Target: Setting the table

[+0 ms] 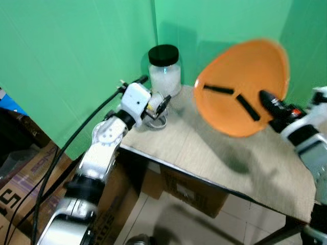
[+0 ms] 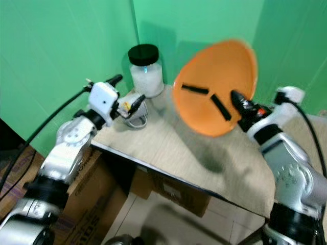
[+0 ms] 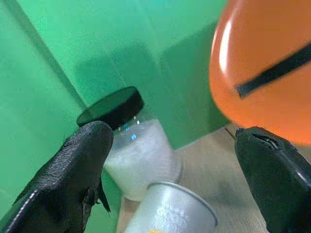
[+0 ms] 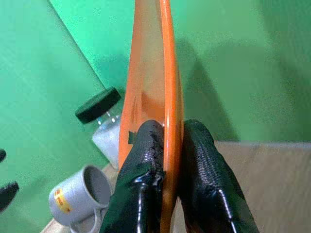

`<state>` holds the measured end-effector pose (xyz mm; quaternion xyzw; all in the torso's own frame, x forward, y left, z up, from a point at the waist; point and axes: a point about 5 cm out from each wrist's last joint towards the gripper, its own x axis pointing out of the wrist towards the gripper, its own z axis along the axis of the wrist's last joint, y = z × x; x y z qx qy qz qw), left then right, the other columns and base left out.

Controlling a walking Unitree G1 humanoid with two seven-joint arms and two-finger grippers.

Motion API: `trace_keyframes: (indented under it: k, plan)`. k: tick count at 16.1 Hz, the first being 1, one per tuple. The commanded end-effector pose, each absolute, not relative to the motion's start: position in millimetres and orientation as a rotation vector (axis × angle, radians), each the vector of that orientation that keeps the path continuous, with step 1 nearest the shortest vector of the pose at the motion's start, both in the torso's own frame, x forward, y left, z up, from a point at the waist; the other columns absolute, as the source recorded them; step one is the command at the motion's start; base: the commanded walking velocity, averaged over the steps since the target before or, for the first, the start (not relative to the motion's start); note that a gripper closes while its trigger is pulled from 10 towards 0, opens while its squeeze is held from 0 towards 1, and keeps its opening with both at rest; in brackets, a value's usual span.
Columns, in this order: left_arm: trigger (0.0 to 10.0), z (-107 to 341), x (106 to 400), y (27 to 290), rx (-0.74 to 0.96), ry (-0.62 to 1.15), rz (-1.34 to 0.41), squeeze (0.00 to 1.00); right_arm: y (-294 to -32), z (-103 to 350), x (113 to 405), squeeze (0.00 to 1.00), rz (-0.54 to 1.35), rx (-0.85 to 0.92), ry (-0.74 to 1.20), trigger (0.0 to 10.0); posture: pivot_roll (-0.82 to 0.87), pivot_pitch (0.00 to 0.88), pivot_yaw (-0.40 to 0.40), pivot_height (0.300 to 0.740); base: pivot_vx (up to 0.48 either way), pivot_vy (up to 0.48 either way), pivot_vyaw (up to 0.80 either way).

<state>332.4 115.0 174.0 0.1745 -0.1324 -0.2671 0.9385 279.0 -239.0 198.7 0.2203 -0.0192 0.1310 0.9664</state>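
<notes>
— Plate first: where is it?
— Orange plate (image 1: 240, 87) hangs tilted on edge above the pale tabletop (image 1: 214, 153), rim pinched between the closed fingers of the right end effector (image 4: 167, 160).
— And beside the plate?
— A black-lidded jar (image 1: 164, 69) of white grains stands in the tabletop's far corner against green walls (image 1: 66, 61); a grey mug (image 4: 80, 196) lies tipped near it, before the open left end effector (image 3: 175, 170). Cardboard boxes (image 1: 189, 191) sit underneath.
</notes>
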Motion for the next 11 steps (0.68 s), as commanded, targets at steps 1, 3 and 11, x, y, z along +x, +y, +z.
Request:
trace_keyframes:
  k: [1, 3, 11]
  plan:
    - [10.0, 181.6, 324.9, 121.3, 0.348, -0.270, -0.509, 0.00, -232.1, 217.2, 270.0, 0.00, 0.283, 0.437, -0.147, 0.0, -0.01, 0.000, 0.103, 0.740, 0.000, 0.000, 0.00]
    - [10.0, 182.2, 312.9, 124.0, 0.296, -0.256, -0.467, 0.00, -219.8, 224.0, 257.5, 0.00, 0.304, 0.378, -0.184, 2.2, 0.00, 0.000, 0.101, 0.740, 0.000, 0.000, 0.00]
    - [10.0, 188.3, 288.9, 145.7, 0.089, -0.209, -0.061, 0.00, -164.0, 228.7, 250.2, 0.00, 0.168, 0.181, -0.267, 10.0, 0.07, 0.000, 0.043, 0.740, 0.000, 0.000, -0.50]
